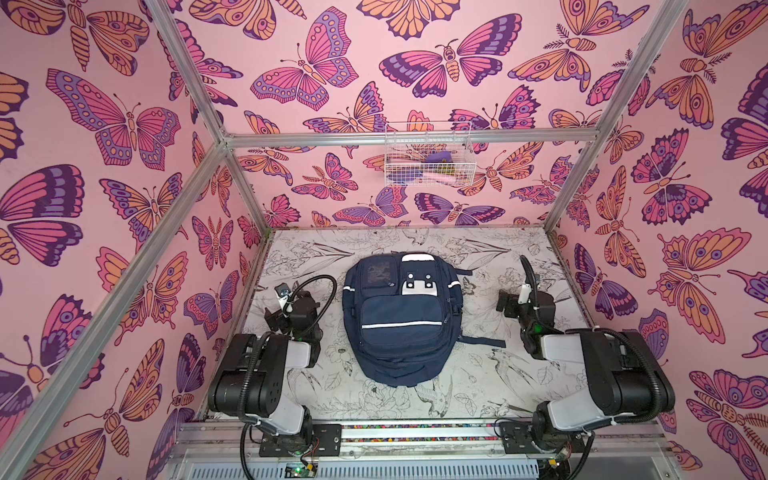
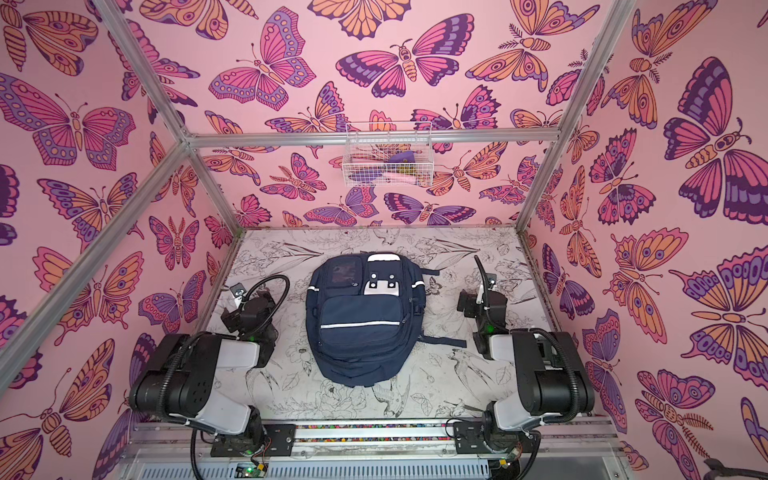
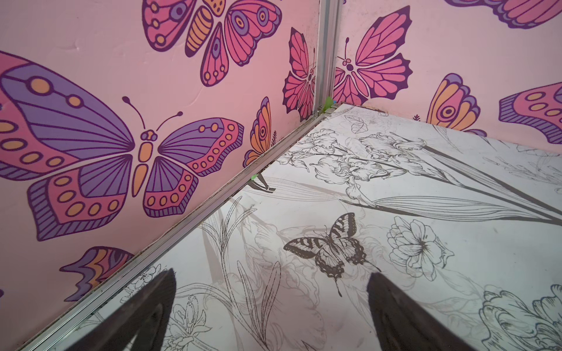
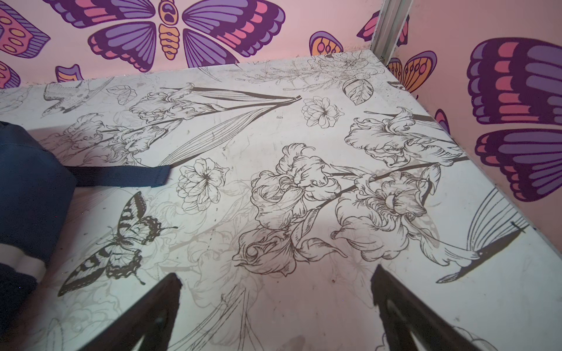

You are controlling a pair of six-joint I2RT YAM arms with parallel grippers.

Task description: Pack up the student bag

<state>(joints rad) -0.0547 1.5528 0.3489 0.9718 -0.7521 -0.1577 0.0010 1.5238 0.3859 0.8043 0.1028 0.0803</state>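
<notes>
A: Left gripper (image 3: 272,275)?
B: Fingers (image 3: 152,304) are spread wide in the left wrist view, and nothing is held. Only table (image 3: 395,182) print and the corner of the side wall (image 3: 91,60) are seen ahead.

A: Right gripper (image 4: 275,273)?
B: Same. Fingers are set wide apart, and nothing is gripped. Printed table is seen between them.

A: Bag (image 1: 401,320) position?
B: It is laid flat in the middle of the table, front face up, as seen in both top views. It is placed between the two grippers and touched by neither. The end with the white patch (image 1: 419,284) is turned toward the back wall (image 1: 374,83). The rounded end is turned toward the near edge. The front pocket is crossed by a white stripe (image 1: 401,325).

A: Seen from the wrists?
B: Only from the right one. The bag's side and one strap (image 4: 121,176) are caught at the edge of that view, apart from the fingers. The strap is laid flat on the table.

A: Anything else?
B: A wire basket (image 1: 428,124) is hung on the back wall, above the table. Pink and purple items are seen inside, but they cannot be identified. The zip state on the bag cannot be told.
</notes>
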